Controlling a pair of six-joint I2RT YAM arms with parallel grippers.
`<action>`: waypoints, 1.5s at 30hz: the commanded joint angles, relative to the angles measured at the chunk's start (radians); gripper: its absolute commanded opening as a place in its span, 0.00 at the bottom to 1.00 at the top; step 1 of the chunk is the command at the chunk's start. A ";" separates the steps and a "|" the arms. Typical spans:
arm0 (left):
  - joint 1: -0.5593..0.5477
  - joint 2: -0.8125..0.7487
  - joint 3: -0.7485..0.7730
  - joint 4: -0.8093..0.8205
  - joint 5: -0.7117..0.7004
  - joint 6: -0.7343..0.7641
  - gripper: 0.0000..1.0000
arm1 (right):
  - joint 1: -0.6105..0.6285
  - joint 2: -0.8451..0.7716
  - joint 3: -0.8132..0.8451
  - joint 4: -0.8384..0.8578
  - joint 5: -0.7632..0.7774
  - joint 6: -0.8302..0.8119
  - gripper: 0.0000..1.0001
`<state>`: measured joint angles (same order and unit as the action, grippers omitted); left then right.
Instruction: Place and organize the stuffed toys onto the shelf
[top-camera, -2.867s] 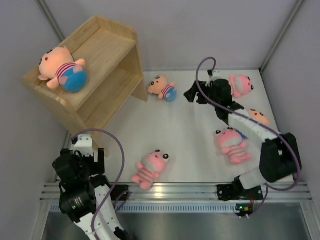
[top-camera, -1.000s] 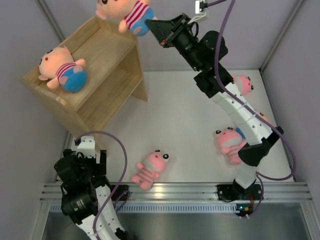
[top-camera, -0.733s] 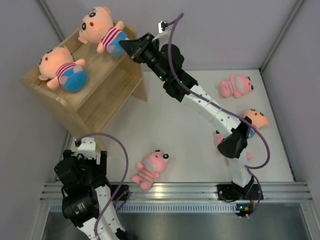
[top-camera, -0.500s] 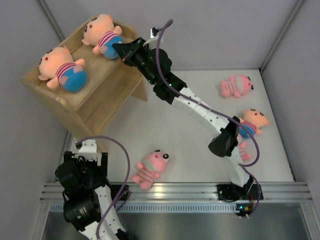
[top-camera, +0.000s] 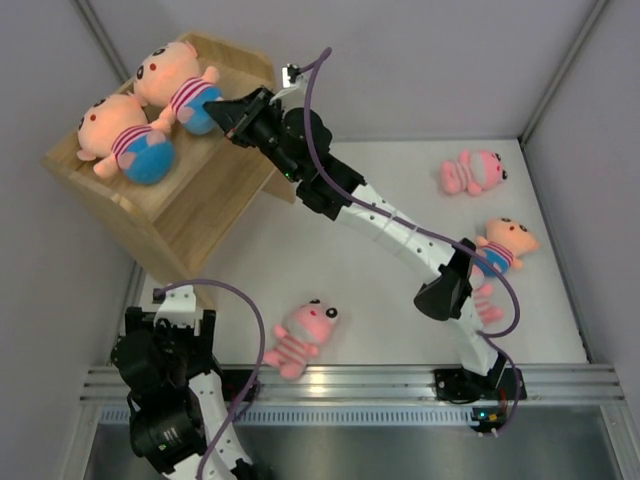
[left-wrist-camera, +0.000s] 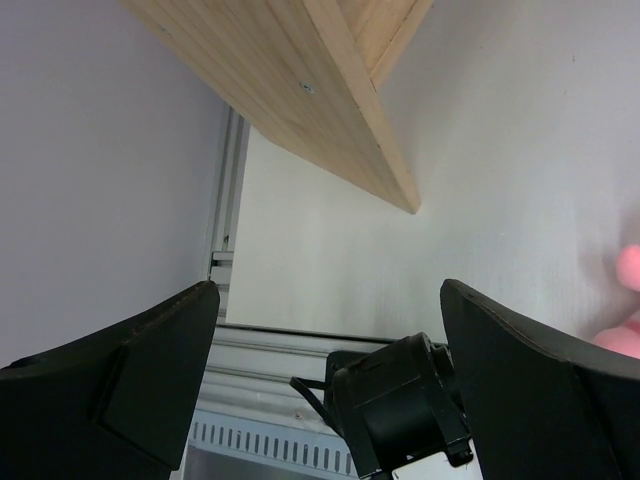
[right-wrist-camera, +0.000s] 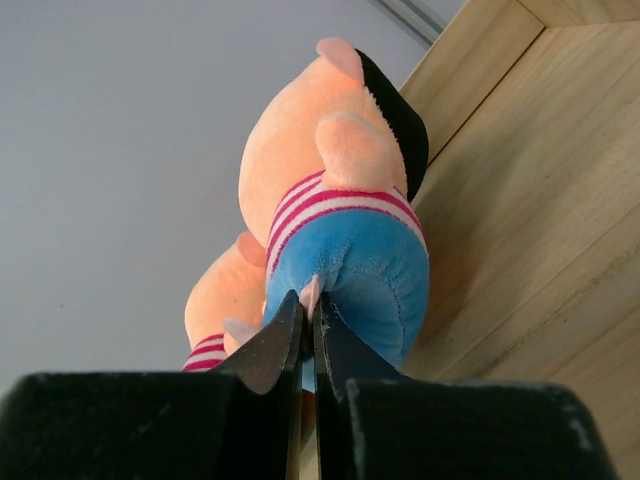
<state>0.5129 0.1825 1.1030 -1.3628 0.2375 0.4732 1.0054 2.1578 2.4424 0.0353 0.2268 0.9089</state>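
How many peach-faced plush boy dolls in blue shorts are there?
3: two atop the light wooden shelf, nearer doll and farther doll; third doll on the white table, far right.

I read this as robotics lab test cell. Plain grey partition panels (top-camera: 420, 60) box in white worktop (top-camera: 340, 290) on three sides. Slotted aluminium rail (top-camera: 350, 378) runs along near edge, both arm bases bolted there. Purple cabling (top-camera: 205, 283) loops loose off arms.

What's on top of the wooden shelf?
Two boy dolls lie side by side on the shelf: a near doll and a far doll. The right gripper is shut on the far doll's leg. Anything under that top board is covered.
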 joint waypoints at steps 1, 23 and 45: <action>0.006 -0.015 0.034 -0.025 -0.007 0.015 0.98 | 0.019 -0.004 0.041 0.023 -0.024 0.034 0.00; 0.006 -0.014 0.031 -0.028 -0.009 0.005 0.99 | -0.089 -0.453 -0.232 -0.185 -0.063 -0.387 0.99; 0.006 -0.002 0.003 -0.027 0.062 0.036 0.98 | -1.238 -1.099 -1.672 -0.492 0.195 0.134 0.99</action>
<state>0.5129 0.1726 1.1038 -1.3632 0.2802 0.4999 -0.1986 1.0863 0.7677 -0.4446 0.3946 0.9703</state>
